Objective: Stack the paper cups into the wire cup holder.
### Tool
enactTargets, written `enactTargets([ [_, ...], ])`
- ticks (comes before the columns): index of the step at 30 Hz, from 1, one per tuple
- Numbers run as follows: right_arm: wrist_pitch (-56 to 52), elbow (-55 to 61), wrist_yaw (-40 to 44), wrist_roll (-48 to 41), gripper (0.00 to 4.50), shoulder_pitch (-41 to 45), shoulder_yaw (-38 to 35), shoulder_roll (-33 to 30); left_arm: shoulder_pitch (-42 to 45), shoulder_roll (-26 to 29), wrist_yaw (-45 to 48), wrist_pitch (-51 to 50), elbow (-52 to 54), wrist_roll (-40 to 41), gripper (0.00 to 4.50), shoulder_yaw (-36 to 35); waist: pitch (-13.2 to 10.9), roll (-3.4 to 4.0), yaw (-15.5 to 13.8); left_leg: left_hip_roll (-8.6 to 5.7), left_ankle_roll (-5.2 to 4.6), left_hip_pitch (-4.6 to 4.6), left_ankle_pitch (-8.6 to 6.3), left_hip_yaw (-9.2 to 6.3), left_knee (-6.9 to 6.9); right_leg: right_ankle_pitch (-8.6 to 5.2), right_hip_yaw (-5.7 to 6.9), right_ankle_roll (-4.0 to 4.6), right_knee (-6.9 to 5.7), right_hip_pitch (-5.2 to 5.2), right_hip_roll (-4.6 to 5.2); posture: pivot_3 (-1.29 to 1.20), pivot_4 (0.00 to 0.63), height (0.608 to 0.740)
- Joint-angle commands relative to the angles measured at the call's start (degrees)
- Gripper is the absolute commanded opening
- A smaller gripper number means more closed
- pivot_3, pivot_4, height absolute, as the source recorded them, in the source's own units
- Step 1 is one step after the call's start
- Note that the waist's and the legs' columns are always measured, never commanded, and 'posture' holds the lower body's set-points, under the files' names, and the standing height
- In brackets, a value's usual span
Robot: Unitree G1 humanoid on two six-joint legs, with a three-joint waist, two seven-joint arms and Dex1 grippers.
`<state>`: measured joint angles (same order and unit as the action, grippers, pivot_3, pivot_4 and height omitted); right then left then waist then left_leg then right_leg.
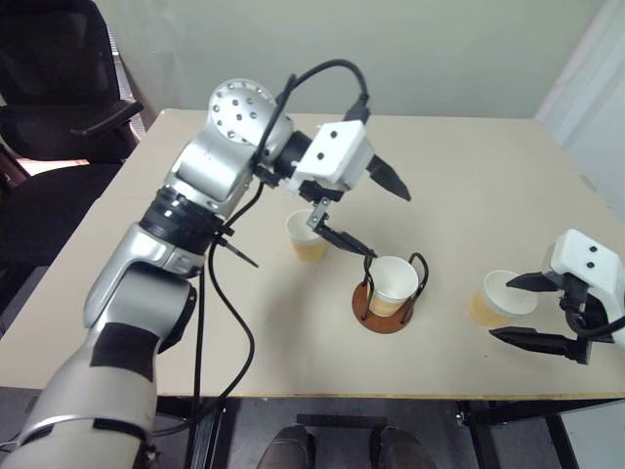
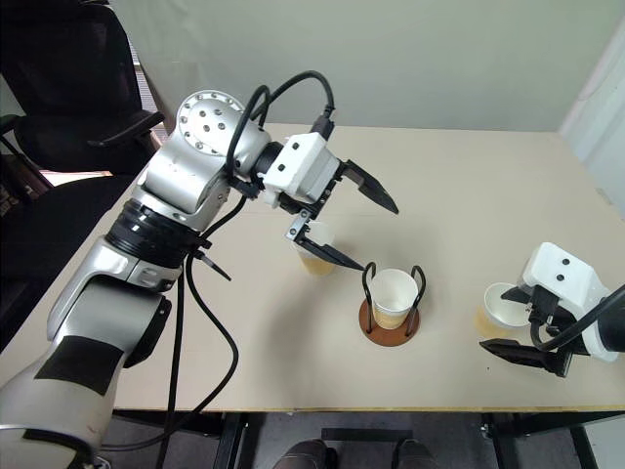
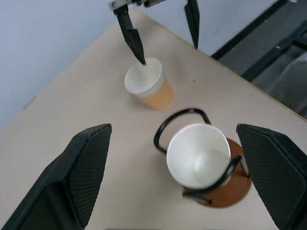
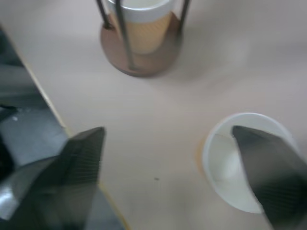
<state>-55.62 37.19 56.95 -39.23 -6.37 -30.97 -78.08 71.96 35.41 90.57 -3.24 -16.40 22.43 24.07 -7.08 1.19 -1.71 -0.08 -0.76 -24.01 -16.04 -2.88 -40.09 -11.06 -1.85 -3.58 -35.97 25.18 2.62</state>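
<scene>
One cup (image 1: 394, 283) sits in the wire holder (image 1: 386, 315). Your right gripper (image 1: 522, 311), jaws apart, straddles another cup (image 1: 496, 298) on the worktop (image 1: 469, 166). It's light and crushable, so pinch its rim gently. Your left gripper (image 1: 376, 215) hangs open.

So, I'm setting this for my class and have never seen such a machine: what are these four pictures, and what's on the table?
It is a humanoid robot with two arms, each ending in two black jaws. Two pictures come from cameras in its head, looking down over the arms; the other two come from a camera on each wrist. On the beige table stands a wire cup holder with one paper cup already in it. A second cup stands beyond the holder, under the left gripper, whose jaws are open and hold nothing. A third cup stands by the right gripper, whose open jaws have one finger over its mouth, not gripping it.
</scene>
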Motion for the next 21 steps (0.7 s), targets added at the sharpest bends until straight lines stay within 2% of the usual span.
enactTargets([
  [1,4.63,-2.25,1.02,5.14,4.44,0.49,3.83,-1.84,-3.99,4.2,1.02,-4.19,5.02,0.57,4.5,-4.64,0.01,0.01,0.16,0.03,0.0,0.01,0.0,-0.01,-0.01,0.0,0.01,0.0,-0.01,0.0,-0.03,0.0,0.15,0.74],
  [10,11.95,-8.05,1.58,12.04,4.44,7.0,18.02,-1.43,-11.39,7.97,-4.27,-10.41,10.27,-1.44,4.5,-9.71,0.01,0.01,-0.03,-0.03,-0.11,0.05,0.06,-0.03,-0.12,0.08,0.01,-0.07,0.03,-0.13,0.04,0.0,0.15,0.74],
  [15,14.11,-10.58,1.91,15.05,4.44,8.6,21.6,-0.68,-13.98,9.35,-4.89,-12.89,14.3,-1.32,4.5,-11.17,0.01,0.01,0.07,-0.03,-0.11,0.09,0.07,-0.02,-0.09,0.09,0.02,-0.06,0.01,-0.14,0.06,0.0,0.15,0.74],
  [21,16.61,-12.45,2.05,18.76,2.46,9.55,24.24,-0.22,-15.57,10.12,-5.28,-14.22,15.66,-1.67,4.5,-12.22,0.01,0.01,0.1,-0.03,-0.11,0.1,0.07,-0.02,-0.09,0.1,0.01,-0.04,0.02,-0.15,0.07,0.0,0.15,0.74],
])
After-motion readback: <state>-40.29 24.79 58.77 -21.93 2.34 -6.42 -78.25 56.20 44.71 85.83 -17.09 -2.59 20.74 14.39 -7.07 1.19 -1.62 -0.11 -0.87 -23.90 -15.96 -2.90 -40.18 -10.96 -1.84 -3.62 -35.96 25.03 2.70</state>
